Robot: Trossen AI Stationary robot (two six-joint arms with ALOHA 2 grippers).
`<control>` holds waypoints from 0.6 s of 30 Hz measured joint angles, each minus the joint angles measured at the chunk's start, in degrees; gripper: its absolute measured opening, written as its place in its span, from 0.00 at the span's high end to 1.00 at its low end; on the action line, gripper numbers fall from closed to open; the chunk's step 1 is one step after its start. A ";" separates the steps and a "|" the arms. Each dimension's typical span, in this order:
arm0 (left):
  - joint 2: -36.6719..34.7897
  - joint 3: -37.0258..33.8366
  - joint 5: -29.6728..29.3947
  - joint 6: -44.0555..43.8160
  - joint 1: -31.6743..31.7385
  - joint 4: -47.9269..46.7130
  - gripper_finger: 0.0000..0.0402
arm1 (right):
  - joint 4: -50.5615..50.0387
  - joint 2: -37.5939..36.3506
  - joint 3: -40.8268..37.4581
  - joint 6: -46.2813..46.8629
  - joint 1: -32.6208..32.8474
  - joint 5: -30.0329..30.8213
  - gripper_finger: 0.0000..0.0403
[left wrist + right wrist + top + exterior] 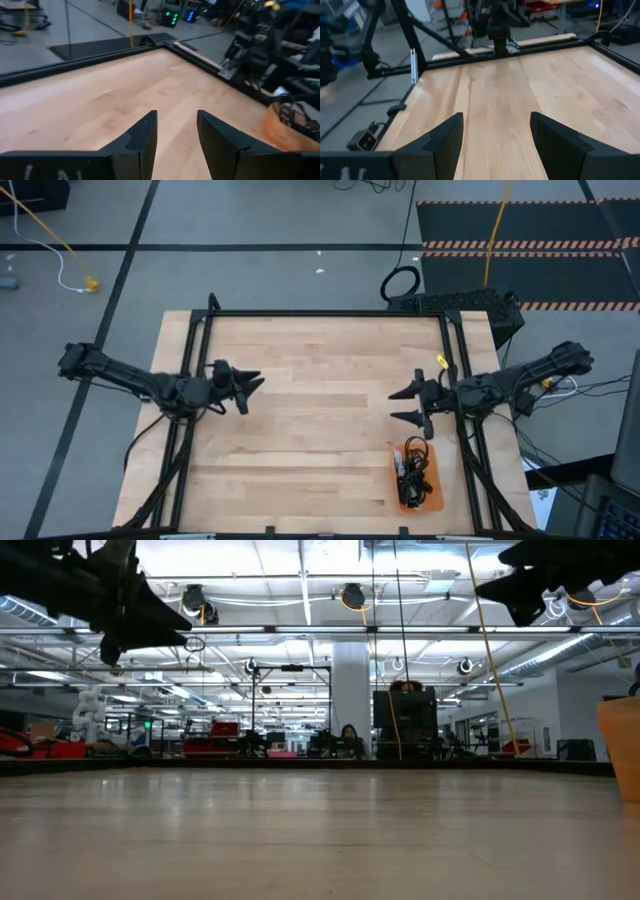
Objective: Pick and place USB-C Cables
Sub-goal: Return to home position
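Several small coiled USB-C cables (414, 465), black ones showing, lie piled in an orange tray (430, 500) near the table's near right corner; the left wrist view catches them (295, 117) in the tray at its edge. My left gripper (252, 386) hovers open above the table's left part, pointing toward the right. My right gripper (400, 405) hovers open above the right part, just beyond the tray's far end, pointing left. Both hang high over the wood in the low view, left gripper (150, 625) and right gripper (515, 595). Neither touches anything.
Bare wood (320, 410) spreads between the two grippers. A black frame (330, 313) runs along the table's far edge and down both sides. Beyond the far edge a large black cable ring (400, 282) lies on the floor and a long yellow cord (495, 230) hangs down from above.
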 joint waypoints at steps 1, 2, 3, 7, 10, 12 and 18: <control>0.00 -1.22 0.39 0.25 0.00 2.19 0.65 | 2.06 -0.26 -1.39 0.04 -0.26 -0.02 0.44; 0.02 -2.33 0.70 0.34 0.00 4.17 0.65 | 4.31 -0.65 -2.79 0.06 -0.54 -0.04 0.44; 0.02 -3.38 0.86 0.33 -0.02 5.93 0.65 | 6.47 -1.13 -4.21 0.06 -0.78 -0.04 0.44; 0.01 -7.51 0.90 0.24 -0.01 12.71 0.65 | 14.62 -3.58 -9.78 -0.40 -1.67 -0.14 0.44; 0.02 -9.81 0.92 0.21 0.00 16.28 0.65 | 19.49 -5.88 -13.36 -0.79 -2.01 -0.22 0.44; 0.03 -10.83 0.96 0.23 0.00 17.29 0.65 | 21.54 -7.29 -15.15 -0.81 -2.05 -0.24 0.44; 0.06 -12.75 0.96 -0.11 0.00 18.06 0.65 | 23.88 -10.55 -18.88 -0.83 -2.05 -0.24 0.44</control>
